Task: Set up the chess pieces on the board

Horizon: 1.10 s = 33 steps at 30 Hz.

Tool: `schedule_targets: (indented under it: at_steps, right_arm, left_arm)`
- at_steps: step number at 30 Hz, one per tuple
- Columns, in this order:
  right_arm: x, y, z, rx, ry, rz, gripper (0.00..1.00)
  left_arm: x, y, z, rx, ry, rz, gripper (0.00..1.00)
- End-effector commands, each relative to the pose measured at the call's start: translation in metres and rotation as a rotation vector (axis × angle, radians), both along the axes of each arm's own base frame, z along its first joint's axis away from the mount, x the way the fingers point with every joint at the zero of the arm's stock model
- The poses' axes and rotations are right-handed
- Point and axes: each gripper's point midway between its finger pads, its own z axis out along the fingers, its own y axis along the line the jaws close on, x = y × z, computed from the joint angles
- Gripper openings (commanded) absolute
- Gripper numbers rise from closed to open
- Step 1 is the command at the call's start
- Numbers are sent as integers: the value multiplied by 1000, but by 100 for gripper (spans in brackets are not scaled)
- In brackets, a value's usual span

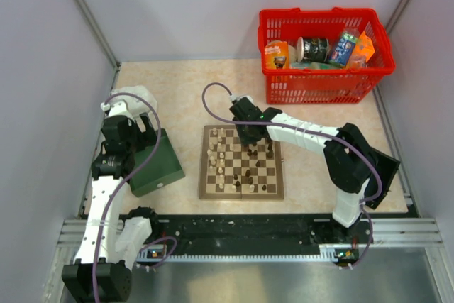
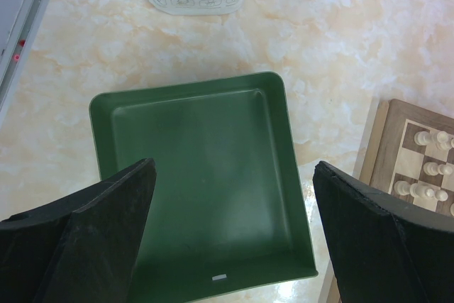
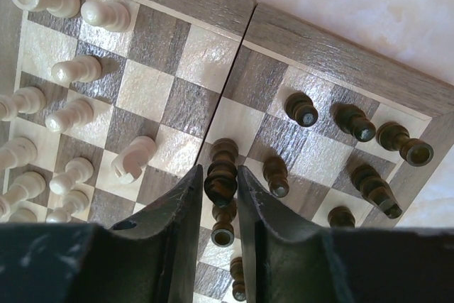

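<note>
Marbled tabletop (image 1: 177, 83), grey walls around it, and nearest the arms the left tool (image 2: 234, 168) hung wide open, holding nothing, above the green box (image 2: 198, 140), well clear of the play. Just beyond lay the board (image 1: 206, 193), flat, with white pieces (image 3: 71, 69) crowded on its left half and dark pieces (image 3: 355, 122) scattered on the right. And there was the right tool (image 3: 220, 169), down over the right half, fingers (image 3: 184, 218) pinched against both sides of one dark piece (image 3: 224, 154), gripping it by the look of the wrist view!

Tight spot, that. Another dark man stood between the fingers just behind the held one, and one more just outside a finger. The safe play was a straight vertical lift, no twist, until the base topped its neighbours, then a carry over the open middle squares. Bare tabletop ringed the board's border for swing room. The red basket (image 1: 323, 83) stood well apart at the back right.
</note>
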Motion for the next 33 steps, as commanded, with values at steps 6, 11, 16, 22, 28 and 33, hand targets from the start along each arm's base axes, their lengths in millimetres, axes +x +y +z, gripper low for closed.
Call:
schedule_targets:
  at_steps: [6, 11, 16, 22, 28, 33]
  right_arm:
    - [8, 16, 43, 85, -76, 17, 9]
    - [-6, 1, 93, 165, -149, 1, 9]
    - [-31, -32, 116, 219, -180, -60, 9]
    - [-68, -61, 87, 204, -68, -134, 9]
    - [-81, -76, 67, 161, -26, -158, 9]
    - [-82, -80, 47, 99, 8, -170, 9]
  left_arm:
    - [2, 2, 5, 12, -23, 2, 98]
    - [2, 2, 5, 12, -23, 2, 98]
    - [2, 2, 5, 11, -22, 2, 98]
    - [2, 1, 6, 10, -25, 2, 98]
    - [2, 1, 6, 10, -27, 2, 98]
    - [1, 1, 6, 7, -27, 0, 98]
